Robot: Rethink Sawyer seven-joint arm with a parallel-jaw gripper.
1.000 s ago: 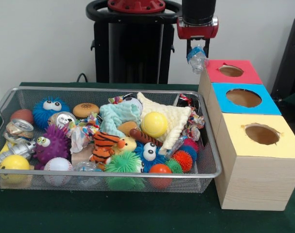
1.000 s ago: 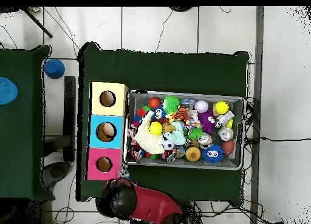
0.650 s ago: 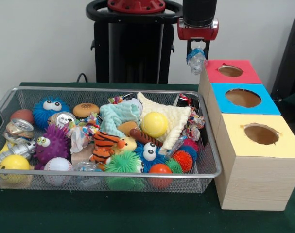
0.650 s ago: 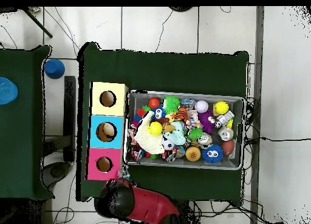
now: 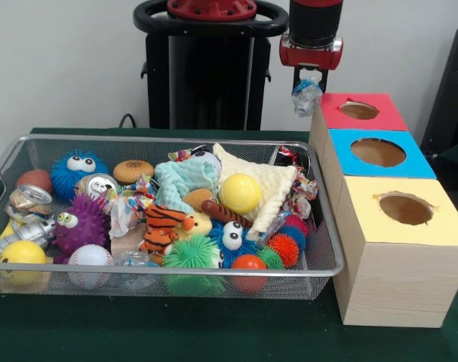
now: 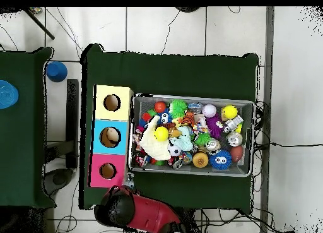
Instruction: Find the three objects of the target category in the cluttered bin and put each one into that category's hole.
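**Crushed bottle carried toward the red hole**

While the wire bin (image 5: 168, 280) nearest us sits full of toys, the boxes (image 5: 394, 249) line up beside it. Farthest back, the gripper (image 5: 308, 84) hangs pinched on a crumpled plastic bottle (image 5: 305, 96), just short of the red hole (image 5: 358, 110), likely for dropping.

Red-and-black arm (image 5: 313, 23) upright, jaws downward, clamped round a crumpled bottle (image 5: 305, 93)

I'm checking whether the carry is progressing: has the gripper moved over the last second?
No. In the front view the gripper, shut on a crumpled plastic bottle, has stayed almost in place.
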